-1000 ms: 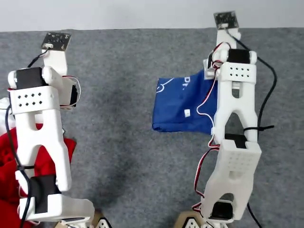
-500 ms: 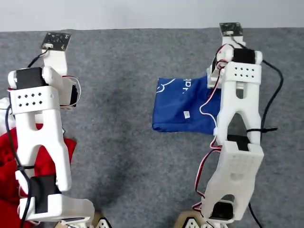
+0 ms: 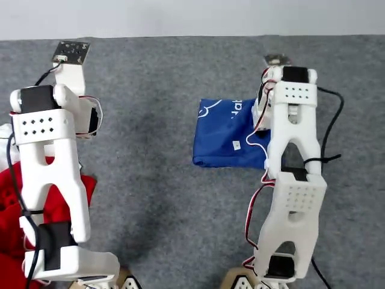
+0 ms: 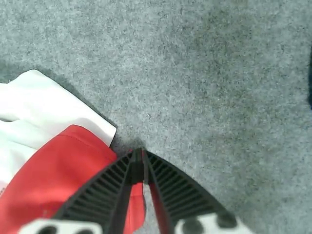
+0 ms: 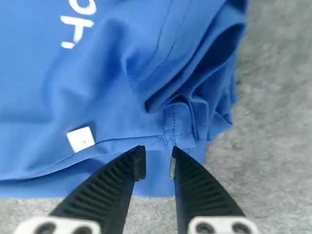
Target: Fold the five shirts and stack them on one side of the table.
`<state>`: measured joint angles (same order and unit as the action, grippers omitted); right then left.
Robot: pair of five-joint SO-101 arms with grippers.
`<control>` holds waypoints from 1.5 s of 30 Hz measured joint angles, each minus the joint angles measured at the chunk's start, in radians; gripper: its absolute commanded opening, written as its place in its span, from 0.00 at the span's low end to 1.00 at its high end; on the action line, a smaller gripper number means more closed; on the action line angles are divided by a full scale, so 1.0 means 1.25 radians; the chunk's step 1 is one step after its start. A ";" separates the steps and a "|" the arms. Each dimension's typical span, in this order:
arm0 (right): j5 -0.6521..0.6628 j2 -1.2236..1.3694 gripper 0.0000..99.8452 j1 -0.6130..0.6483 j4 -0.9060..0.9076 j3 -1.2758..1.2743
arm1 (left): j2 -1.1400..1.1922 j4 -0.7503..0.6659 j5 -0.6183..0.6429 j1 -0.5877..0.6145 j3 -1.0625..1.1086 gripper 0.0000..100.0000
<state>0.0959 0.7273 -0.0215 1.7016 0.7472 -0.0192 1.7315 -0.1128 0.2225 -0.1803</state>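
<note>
A folded blue shirt (image 3: 225, 135) with white print lies on the grey table, right of the middle. The right arm (image 3: 292, 114) stands over the shirt's right part. In the right wrist view my right gripper (image 5: 156, 163) hangs just above the blue shirt (image 5: 97, 92), near its bunched edge, fingers a narrow gap apart with nothing between them. A red shirt (image 3: 9, 211) lies crumpled at the table's left edge under the left arm (image 3: 45, 132). My left gripper (image 4: 140, 163) is shut and empty, its tips at the border of the red shirt (image 4: 58, 180), beside a white shirt (image 4: 44, 102).
The grey felt table (image 3: 150, 198) lies bare between the two arms and along the far side. A bit of white cloth (image 3: 5, 135) shows at the left edge behind the left arm. Black cables (image 3: 331, 138) loop off the right arm.
The right arm's wrist swung out to the right, then came back left and tipped down over the blue shirt. The shirt and the left arm stayed put.
</note>
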 measured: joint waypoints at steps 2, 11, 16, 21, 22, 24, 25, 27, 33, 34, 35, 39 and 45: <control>0.000 0.031 0.09 0.000 -0.015 0.000 | 0.000 0.000 0.000 0.000 0.000 0.01; 0.000 0.054 0.09 0.000 -0.043 0.000 | 0.000 0.000 0.000 0.000 0.000 0.01; 0.000 0.090 0.01 0.000 -0.050 0.000 | 0.000 0.000 0.000 0.000 0.000 0.01; 0.000 0.091 0.01 -0.002 -0.050 0.000 | 0.000 0.000 0.000 0.000 0.000 0.01; 0.000 0.091 0.01 -0.002 -0.050 0.000 | 0.000 0.000 0.000 0.000 0.000 0.01; 0.000 0.085 0.01 -0.002 -0.050 0.000 | 0.000 0.000 0.000 0.000 0.000 0.01; 0.000 0.074 0.01 -0.002 -0.047 0.000 | 0.000 0.000 0.000 0.000 0.000 0.01; 0.006 0.041 0.01 -0.002 -0.037 0.000 | 0.000 0.000 0.000 0.000 0.000 0.01; 0.050 -0.007 0.06 -0.007 -0.004 0.000 | 0.000 0.000 0.000 0.000 0.000 0.01; 0.054 -0.007 0.08 -0.012 -0.004 0.000 | 0.000 0.000 0.000 0.000 0.000 0.01; 0.056 -0.007 0.10 -0.016 -0.004 0.000 | 0.000 0.000 0.000 0.000 0.000 0.01; 0.063 -0.007 0.11 -0.032 -0.004 0.000 | 0.000 0.000 0.000 0.000 0.000 0.01; 0.063 -0.005 0.11 -0.042 -0.004 0.000 | 0.000 0.000 0.000 0.000 0.000 0.01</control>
<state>0.1741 0.7211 -0.0736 1.6970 0.7472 -0.0192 1.7315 -0.1128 0.2225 -0.1803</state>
